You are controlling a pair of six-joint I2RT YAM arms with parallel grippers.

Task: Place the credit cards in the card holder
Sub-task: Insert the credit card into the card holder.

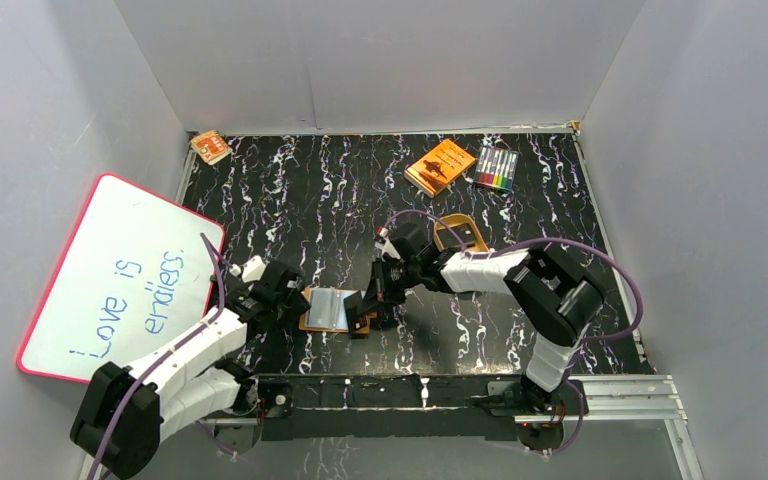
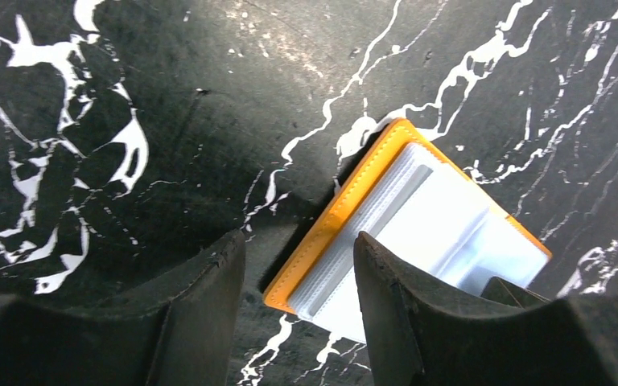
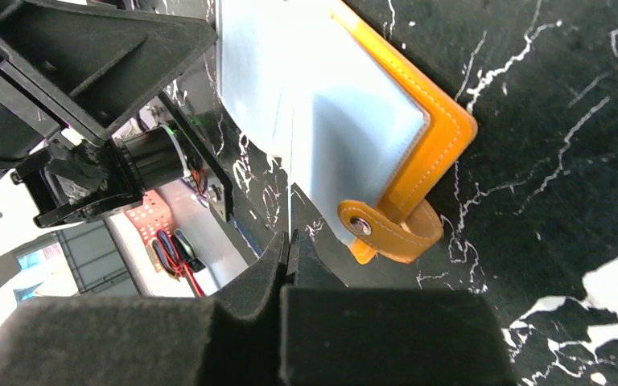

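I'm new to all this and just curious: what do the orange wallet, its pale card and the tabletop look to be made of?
Wallet: probably leather or imitation, matte orange, stitched edges, metal snap. Card: likely plastic, thin, smooth, pale blue sheen. Tabletop: black, faint sheen, white marble-like veins; possibly a printed sheet, can't tell.

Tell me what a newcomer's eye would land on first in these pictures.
The open orange card holder stands out against the black marbled table at centre front, with the left hand and right hand flanking it. Next comes the pink-rimmed whiteboard reading "Love is endless", leaning at the left wall. At the back, just right of centre, lie an orange book and a pack of coloured markers.
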